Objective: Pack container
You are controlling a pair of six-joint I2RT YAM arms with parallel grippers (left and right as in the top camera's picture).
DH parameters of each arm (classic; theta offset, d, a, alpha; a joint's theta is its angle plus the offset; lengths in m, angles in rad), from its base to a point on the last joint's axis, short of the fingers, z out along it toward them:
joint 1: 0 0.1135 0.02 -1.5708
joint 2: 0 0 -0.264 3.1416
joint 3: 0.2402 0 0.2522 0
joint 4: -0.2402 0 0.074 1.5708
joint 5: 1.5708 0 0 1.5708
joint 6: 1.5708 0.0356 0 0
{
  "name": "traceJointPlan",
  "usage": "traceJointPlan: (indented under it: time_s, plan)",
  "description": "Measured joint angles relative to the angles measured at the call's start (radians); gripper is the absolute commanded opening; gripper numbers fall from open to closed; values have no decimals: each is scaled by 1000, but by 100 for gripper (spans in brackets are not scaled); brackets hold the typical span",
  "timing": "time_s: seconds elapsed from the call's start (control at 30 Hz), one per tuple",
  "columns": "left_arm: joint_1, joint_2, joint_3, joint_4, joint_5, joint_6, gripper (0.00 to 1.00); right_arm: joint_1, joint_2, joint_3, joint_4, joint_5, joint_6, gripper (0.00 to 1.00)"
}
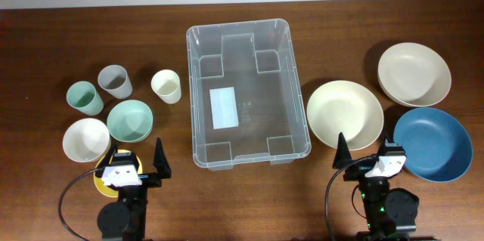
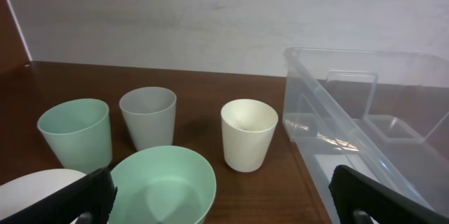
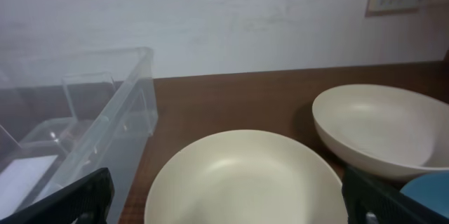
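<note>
Left claw (image 1: pixel 136 167) and right claw (image 1: pixel 366 162) gape wide, holding nothing, low in the overhead view; the container (image 1: pixel 249 82) sits centre on the counter (image 1: pixel 45 44). Left wrist: container at right edge. Right wrist: container at left.

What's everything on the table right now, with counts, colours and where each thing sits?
container: one, clear, centre, nothing inside.
cups: three; green, grey, cream; left of container.
small bowls: two; green, white; front left, nearer than the cups.
dish: one, yellow, front left, partly hidden.
large bowls: three; cream, beige, blue; right of container.
table: one, brown wood.
left hand: black, open, front left.
right hand: black, open, front right.
</note>
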Motion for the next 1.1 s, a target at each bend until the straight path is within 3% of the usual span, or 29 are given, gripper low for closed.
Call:
traceJointPlan:
  time_s: [0.17, 0.33, 0.6, 0.9, 1.1]
  plan:
    - [0, 9, 26, -27, 17, 0, 100, 0, 5, 20, -53, 23, 78, 99]
    - [0, 105, 175, -53, 12, 0, 100, 0, 92, 126, -134, 57, 138, 99]
    - [0, 467, 537, -243, -10, 0, 99, 0, 482, 512, -351, 74, 167, 99]
    - [0, 858, 957, -677, -10, 0, 99, 0, 980, 977, -811, 72, 168, 99]
    - [0, 956, 1054, -737, -10, 0, 99, -2, 1153, 1067, -881, 35, 173, 99]
